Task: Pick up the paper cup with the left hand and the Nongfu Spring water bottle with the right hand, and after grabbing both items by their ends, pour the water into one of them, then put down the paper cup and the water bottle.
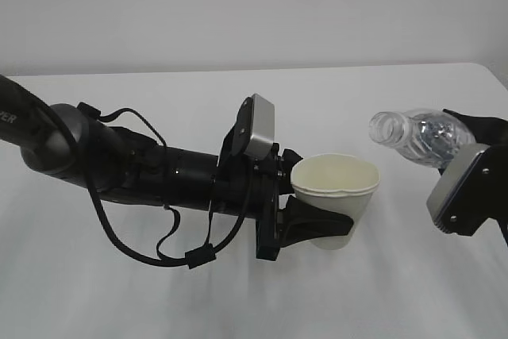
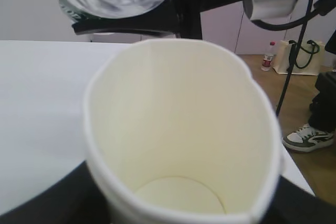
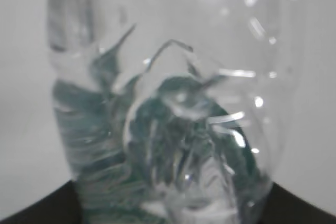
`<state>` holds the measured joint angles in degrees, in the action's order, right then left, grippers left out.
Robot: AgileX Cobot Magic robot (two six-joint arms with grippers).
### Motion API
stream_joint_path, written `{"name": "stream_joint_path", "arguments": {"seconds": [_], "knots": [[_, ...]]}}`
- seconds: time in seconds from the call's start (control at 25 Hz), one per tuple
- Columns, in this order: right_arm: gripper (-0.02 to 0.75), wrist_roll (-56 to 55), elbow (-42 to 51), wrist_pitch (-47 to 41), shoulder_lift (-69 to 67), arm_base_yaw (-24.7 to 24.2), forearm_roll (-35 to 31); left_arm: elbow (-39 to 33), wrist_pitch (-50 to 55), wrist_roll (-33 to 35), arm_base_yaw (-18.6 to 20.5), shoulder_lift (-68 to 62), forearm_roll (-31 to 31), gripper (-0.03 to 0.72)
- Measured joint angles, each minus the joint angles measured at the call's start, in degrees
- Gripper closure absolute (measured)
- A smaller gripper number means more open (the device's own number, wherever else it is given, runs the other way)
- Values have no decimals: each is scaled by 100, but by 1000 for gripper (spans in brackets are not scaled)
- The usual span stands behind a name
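The white paper cup (image 1: 336, 193) is held upright above the table, my left gripper (image 1: 324, 201) shut on its lower half. In the left wrist view the cup (image 2: 178, 119) fills the frame and its cream inside looks dry. The Nongfu Spring water bottle (image 1: 419, 137), clear and uncapped, lies tilted with its mouth pointing left, above and to the right of the cup's rim. My right gripper (image 1: 470, 139) is shut on its base end. The bottle (image 3: 168, 103), with a green tint showing through it, fills the right wrist view. No water can be made out.
The white table (image 1: 159, 299) runs to a back edge near the wall. Past its right edge (image 2: 299, 174), the left wrist view shows a wooden floor with a bag (image 2: 302, 56), a small bottle (image 2: 269, 56) and a person's shoe (image 2: 308, 139).
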<state>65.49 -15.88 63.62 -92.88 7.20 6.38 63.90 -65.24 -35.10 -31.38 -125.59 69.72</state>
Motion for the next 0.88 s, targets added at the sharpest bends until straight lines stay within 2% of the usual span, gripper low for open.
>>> {"name": "stream_joint_path", "arguments": {"seconds": [0.28, 0.88], "knots": [[382, 497, 0, 14, -494, 0, 23, 0, 11, 0, 0, 0, 0, 257], [382, 534, 0, 51, -547, 0, 182, 0, 166, 0, 0, -13, -92, 257]]}}
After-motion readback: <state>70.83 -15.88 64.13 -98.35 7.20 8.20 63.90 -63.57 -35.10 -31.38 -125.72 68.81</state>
